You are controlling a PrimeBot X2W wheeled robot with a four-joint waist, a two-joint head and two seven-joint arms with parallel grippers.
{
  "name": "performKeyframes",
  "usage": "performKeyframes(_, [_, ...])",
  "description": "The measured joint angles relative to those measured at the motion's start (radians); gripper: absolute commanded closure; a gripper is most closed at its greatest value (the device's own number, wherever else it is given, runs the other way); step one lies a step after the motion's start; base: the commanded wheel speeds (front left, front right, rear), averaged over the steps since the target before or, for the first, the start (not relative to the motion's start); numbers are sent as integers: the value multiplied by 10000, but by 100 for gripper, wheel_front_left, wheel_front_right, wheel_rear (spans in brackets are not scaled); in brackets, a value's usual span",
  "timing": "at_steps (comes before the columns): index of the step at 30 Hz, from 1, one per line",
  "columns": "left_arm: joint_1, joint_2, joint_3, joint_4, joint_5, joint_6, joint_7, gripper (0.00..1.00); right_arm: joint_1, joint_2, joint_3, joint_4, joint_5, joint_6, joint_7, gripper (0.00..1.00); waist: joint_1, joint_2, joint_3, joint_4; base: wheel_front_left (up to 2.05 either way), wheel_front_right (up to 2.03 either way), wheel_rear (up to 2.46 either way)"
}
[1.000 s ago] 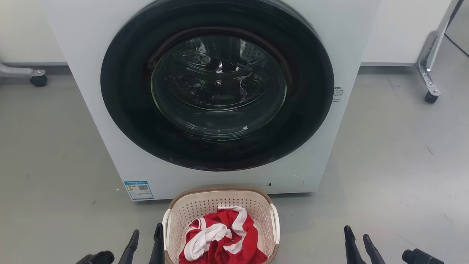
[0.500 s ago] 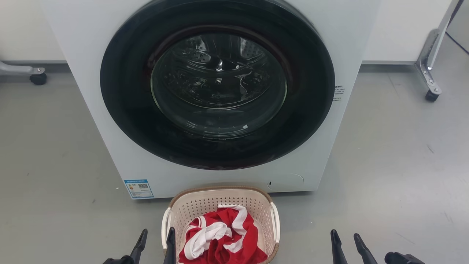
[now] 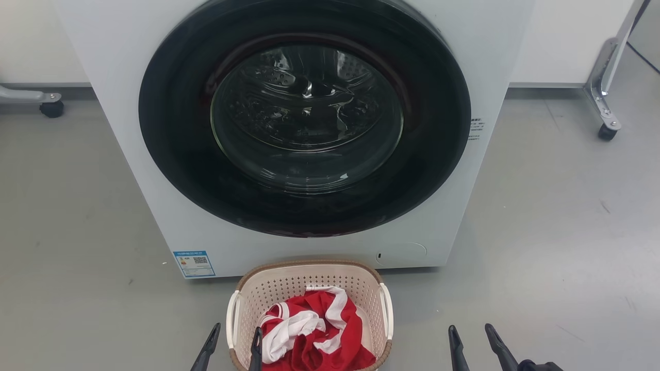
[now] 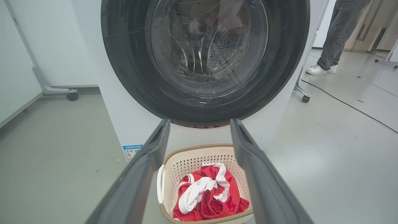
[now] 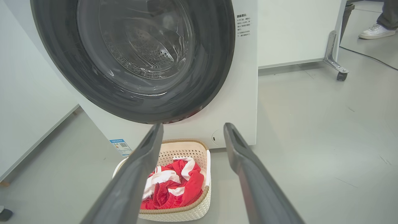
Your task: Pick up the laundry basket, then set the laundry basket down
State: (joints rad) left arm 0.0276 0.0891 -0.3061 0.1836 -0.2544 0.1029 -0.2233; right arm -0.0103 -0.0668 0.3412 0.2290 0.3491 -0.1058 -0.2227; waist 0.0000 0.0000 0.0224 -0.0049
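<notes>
1. Logging from the left: the left gripper [image 3: 235,332] is spread wide and empty. In the head view the basket's left handle [image 3: 230,319] falls between its two fingers, and the inner one overlaps the edge of the red-and-white garment [image 3: 314,340]. I cannot tell its height above the rim.
2. The laundry basket [image 3: 289,288] sits on the grey floor [image 3: 77,232] just in front of the washer [image 3: 443,242], not yet lifted.
3. The right gripper [image 3: 470,330] is also spread and empty, over bare floor well apart from the right handle [image 3: 389,317].
4. I judge the step to be the approach before the grasp. I would bring the right arm inward until its handle sits between the fingers, matching the left.
5. I would lower both evenly, keep the left inner finger clear of the cloth, clamp on plastic only, and lift level.
</notes>
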Motion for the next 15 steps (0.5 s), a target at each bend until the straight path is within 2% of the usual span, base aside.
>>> performKeyframes(7, [23, -4, -196, -6, 936, 192, -261, 0, 16, -2, 259, -67, -1005, -123, -261, 0, 0, 0, 17, -3, 0, 0, 0])
performKeyframes(15, [67, -35, -79, 10, 974, 207, -263, 0, 44, 4, 234, -98, -1106, -178, -265, 0, 0, 0, 7, -17, 0, 0, 0])
